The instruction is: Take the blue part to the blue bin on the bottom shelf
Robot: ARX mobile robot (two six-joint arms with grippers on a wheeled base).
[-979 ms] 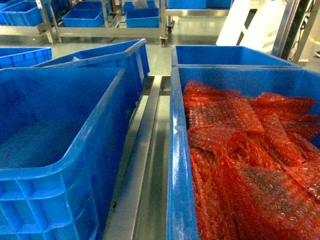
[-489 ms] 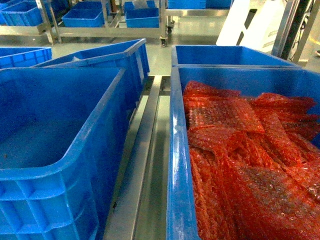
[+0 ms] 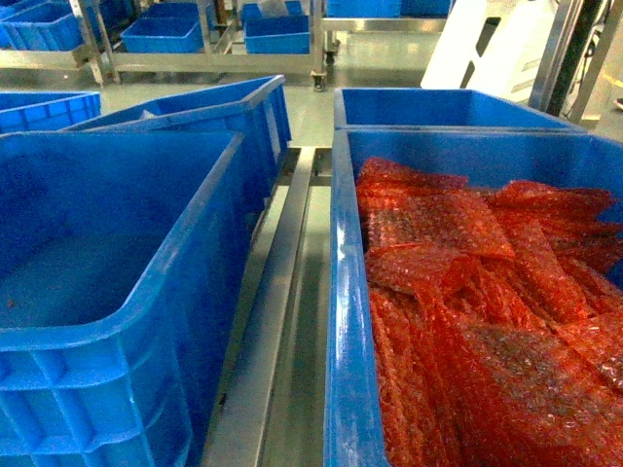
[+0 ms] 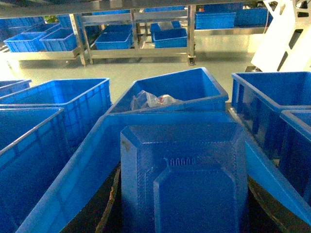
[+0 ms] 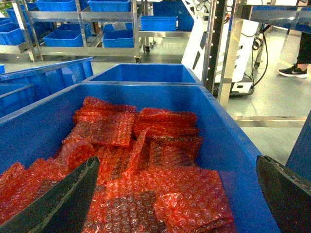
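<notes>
Blue part (image 4: 182, 179): a flat, stepped blue moulding fills the bottom of my left wrist view, between my left fingers; it is held up in front of the empty blue bin, clear of the tilted blue bin (image 4: 175, 99) behind.
Left hand: dark edges flank the part, my fingers, holding it.
Right hand (image 5: 175, 194): my two dark fingers (image 5: 63, 196) stand wide apart over the red bubble-wrap (image 5: 146, 165), gripping nothing.
Wrap bin (image 3: 343, 321): right of a steel rail (image 3: 277, 292).
Empty bin (image 3: 136, 292): left of that rail.
Background: steel racks (image 4: 136, 34) with blue bins.
</notes>
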